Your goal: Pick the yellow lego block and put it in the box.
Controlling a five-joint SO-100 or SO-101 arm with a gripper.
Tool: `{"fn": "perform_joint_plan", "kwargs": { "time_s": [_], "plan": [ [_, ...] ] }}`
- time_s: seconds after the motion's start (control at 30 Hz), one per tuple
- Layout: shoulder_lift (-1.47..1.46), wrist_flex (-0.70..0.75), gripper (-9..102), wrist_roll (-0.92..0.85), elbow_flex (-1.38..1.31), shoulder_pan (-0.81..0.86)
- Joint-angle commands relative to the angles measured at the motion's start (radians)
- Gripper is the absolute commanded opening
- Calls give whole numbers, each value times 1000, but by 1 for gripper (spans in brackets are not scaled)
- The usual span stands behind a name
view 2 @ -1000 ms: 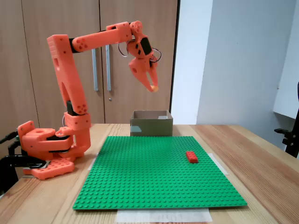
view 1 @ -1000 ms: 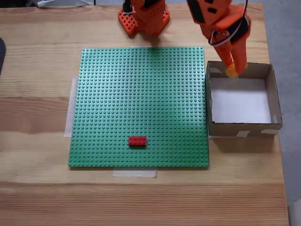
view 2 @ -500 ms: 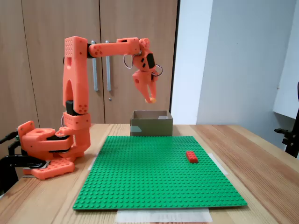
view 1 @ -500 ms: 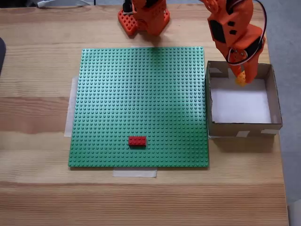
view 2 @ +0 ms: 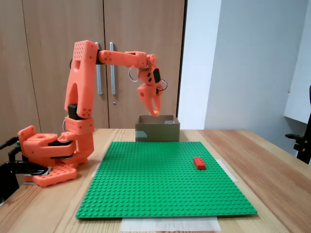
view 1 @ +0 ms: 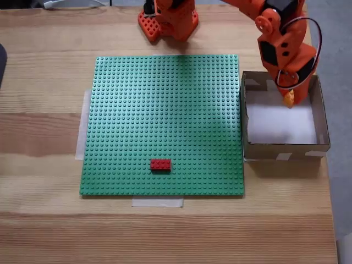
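Observation:
The yellow lego block (view 1: 289, 99) (view 2: 156, 113) is pinched at the tip of my orange gripper (view 1: 289, 97) (view 2: 155, 110), which is shut on it. Seen from above, the block hangs over the back middle part of the box (view 1: 322, 120). From the side, it hovers just above the box's (view 2: 157, 133) top rim, with the gripper pointing down. The box is brown cardboard with a white floor and stands to the right of the green baseplate (view 1: 161, 124) in the view from above.
A red brick (view 1: 160, 164) (view 2: 199, 163) sits on the baseplate near its front edge. The arm's orange base (view 1: 168, 22) (view 2: 48, 158) stands behind the plate. In the view from above, the wooden table's right edge lies just past the box.
The gripper carried the yellow block rightward and forward from the box's back rim to over its interior, and came down toward the rim.

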Motion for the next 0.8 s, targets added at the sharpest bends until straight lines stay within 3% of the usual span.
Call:
{"fn": "perform_joint_plan", "kwargs": {
  "time_s": [0.0, 0.77],
  "plan": [
    [6, -61, -1, 3, 26, 12],
    [-15, -213, -1, 60, 175, 41]
  ]
}}
